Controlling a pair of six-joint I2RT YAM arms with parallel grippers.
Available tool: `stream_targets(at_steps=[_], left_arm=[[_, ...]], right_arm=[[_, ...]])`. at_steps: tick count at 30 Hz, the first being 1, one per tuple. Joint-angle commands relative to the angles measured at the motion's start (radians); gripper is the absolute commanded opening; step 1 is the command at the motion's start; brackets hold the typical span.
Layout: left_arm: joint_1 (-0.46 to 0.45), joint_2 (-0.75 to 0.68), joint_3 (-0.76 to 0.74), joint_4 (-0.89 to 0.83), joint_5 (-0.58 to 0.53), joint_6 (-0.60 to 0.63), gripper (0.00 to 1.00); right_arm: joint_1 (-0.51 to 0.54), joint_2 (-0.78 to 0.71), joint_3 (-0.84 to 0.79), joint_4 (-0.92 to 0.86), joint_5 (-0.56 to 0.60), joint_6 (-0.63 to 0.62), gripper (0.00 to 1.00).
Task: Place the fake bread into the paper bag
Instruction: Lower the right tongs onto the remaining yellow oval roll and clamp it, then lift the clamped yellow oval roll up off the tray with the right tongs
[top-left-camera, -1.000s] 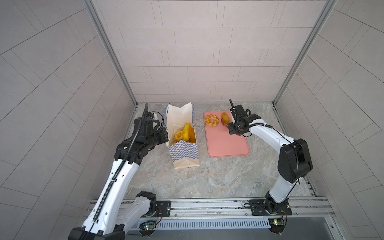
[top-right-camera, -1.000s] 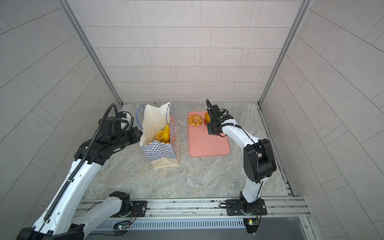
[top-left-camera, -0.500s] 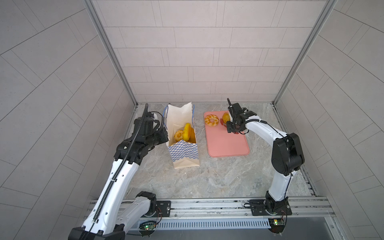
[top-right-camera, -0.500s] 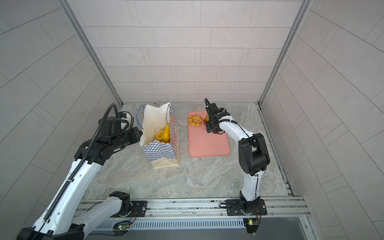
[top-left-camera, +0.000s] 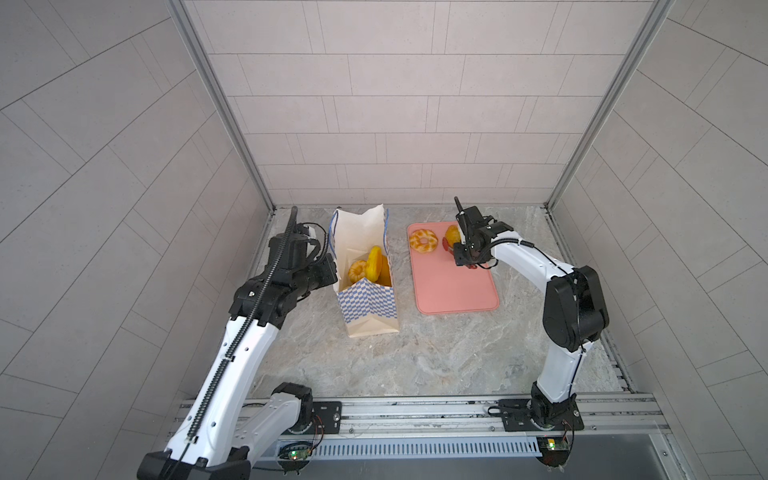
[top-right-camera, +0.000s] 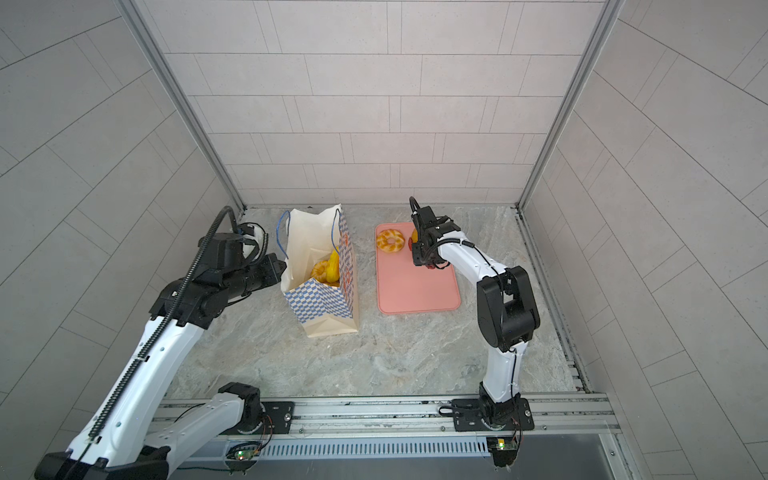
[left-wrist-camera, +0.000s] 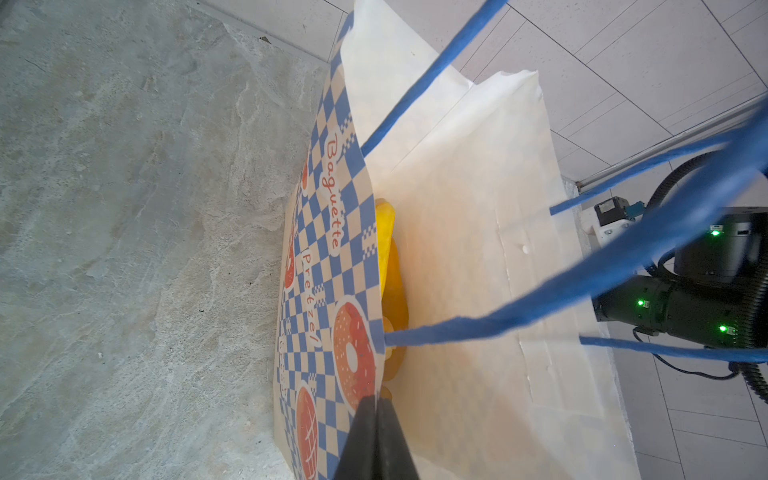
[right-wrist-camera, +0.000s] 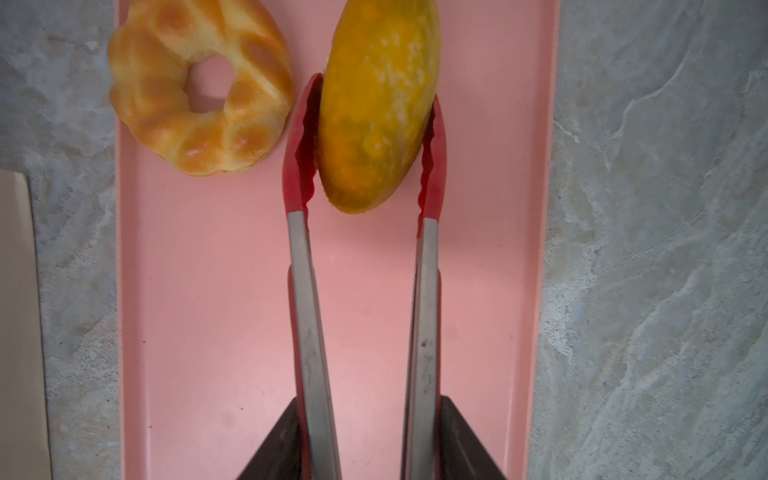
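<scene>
The paper bag stands open at centre left, with several pieces of fake bread inside. My left gripper is shut on the bag's checkered wall at its top edge. My right gripper is shut on red-tipped tongs. The tong tips sit on either side of an oval bun at the tray's far end. A ring doughnut lies beside the bun.
The flat pink tray lies right of the bag on the marble tabletop. Blue cord handles hang across the left wrist view. Tiled walls close in the back and both sides.
The right arm's elbow has swung inward and the tongs have narrowed around the oval bun. The left arm and the bag have not moved.
</scene>
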Motion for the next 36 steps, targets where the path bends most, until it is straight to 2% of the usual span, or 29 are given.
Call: stream_targets(at_steps=[1,7,9,14,18,36], left_arm=[[-0.002,0.0,0.0,-0.012,-0.01,0.013,0.07],[0.0,-0.005,0.004,-0.013,-0.006,0.01,0.09],[-0.001,-0.005,0.004,-0.013,-0.006,0.007,0.2],[0.0,-0.011,0.008,-0.017,-0.004,0.006,0.36],[-0.001,-0.015,0.013,-0.02,-0.004,0.006,0.38],[0.0,-0.016,0.015,-0.015,0.009,0.006,0.08]], right_arm=[[-0.005,-0.035,0.01,-0.007,0.019,0.009,0.43],[-0.005,-0.077,-0.007,-0.007,0.035,0.007,0.36],[-0.005,-0.092,-0.011,-0.01,0.039,0.006,0.36],[-0.005,-0.127,-0.016,-0.018,0.046,0.005,0.35],[-0.005,-0.162,-0.018,-0.03,0.042,0.007,0.35],[-0.002,-0.404,-0.066,0.028,-0.006,-0.017,0.36]])
